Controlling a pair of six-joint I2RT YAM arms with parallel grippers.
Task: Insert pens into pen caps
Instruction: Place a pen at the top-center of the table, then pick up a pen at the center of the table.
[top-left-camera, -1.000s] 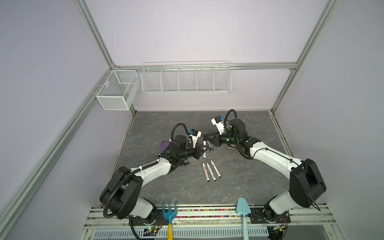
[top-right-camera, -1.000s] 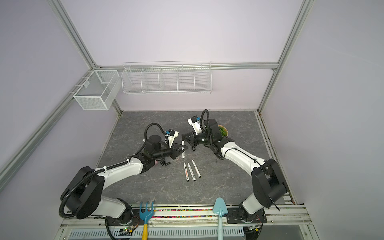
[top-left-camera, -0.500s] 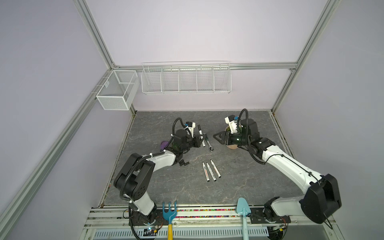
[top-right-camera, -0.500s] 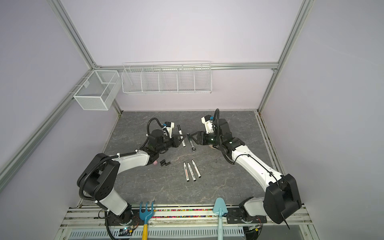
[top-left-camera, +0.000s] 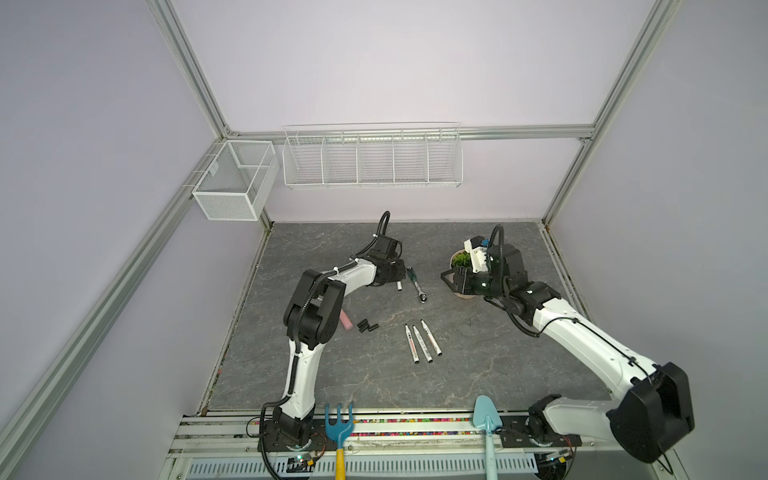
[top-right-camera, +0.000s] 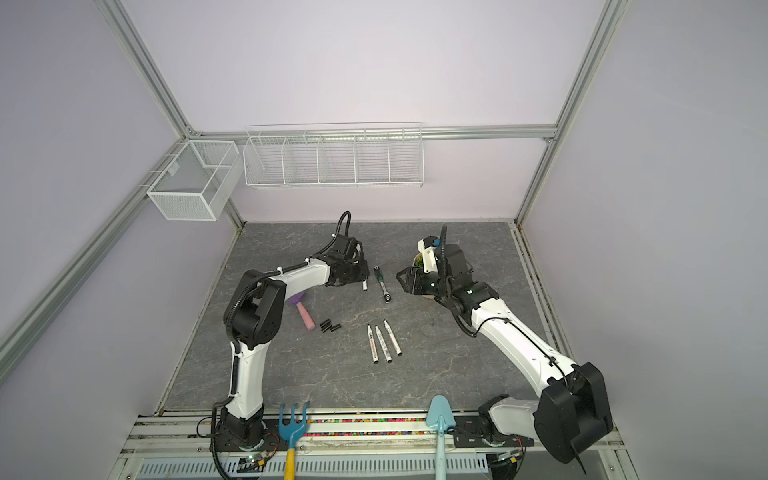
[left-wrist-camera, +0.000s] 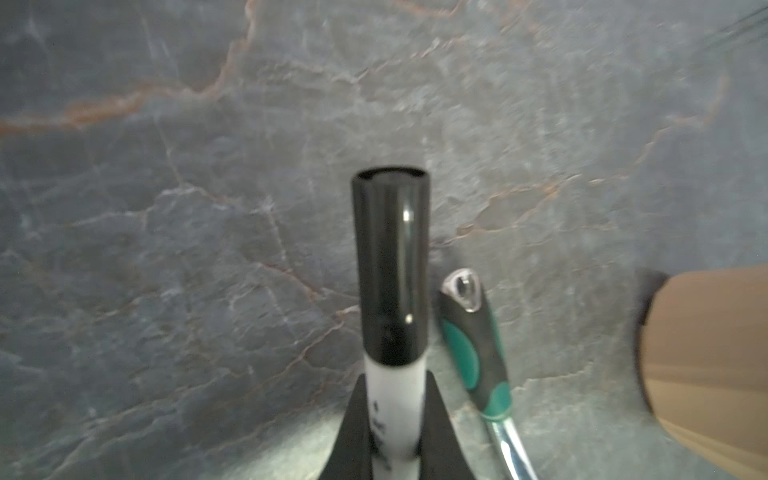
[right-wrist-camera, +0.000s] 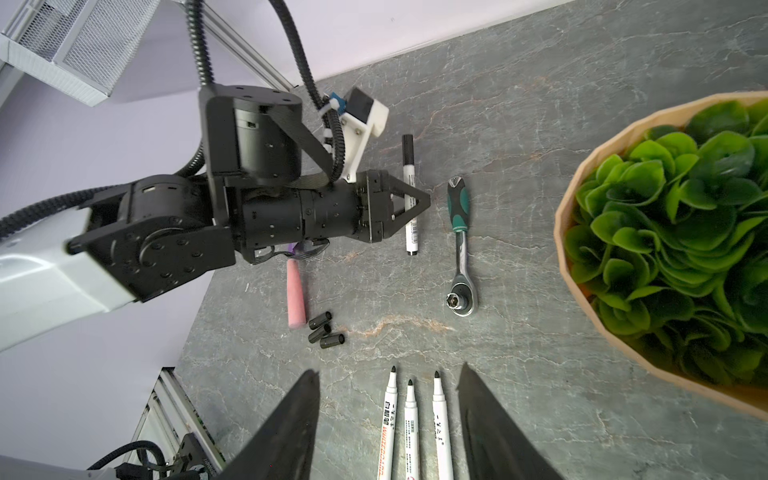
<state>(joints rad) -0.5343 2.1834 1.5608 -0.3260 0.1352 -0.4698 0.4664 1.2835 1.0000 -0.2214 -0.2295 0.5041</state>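
Nearest the front, lower centre in both top views, three uncapped pens (top-left-camera: 422, 343) lie side by side on the grey surface (top-left-camera: 374, 382), tips toward the back. The right wrist view shows the bare black tips. Just up and left of them, three loose pen caps (top-left-camera: 367, 326) sit in a tight cluster beside a pink tapered piece (top-left-camera: 345, 321). Further back, mid-frame, a green-handled ratchet wrench (top-left-camera: 417, 284) lies flat, not part of the job. Just left of it the left hand (top-left-camera: 397, 275) is clamped on the barrel of a fourth pen (right-wrist-camera: 410, 232), and the left wrist view shows a black cap (left-wrist-camera: 390, 257) seated over its end. The pen sits low; cannot tell if it touches the surface. Right of the wrench, the right hand (top-left-camera: 449, 279) hangs with fingers spread and nothing between them, in front of a potted plant (top-left-camera: 460, 261). Judged progress: one pen of four capped, roughly a quarter done. Three pens and three caps are left to pair, and the capped one likely needs setting down.
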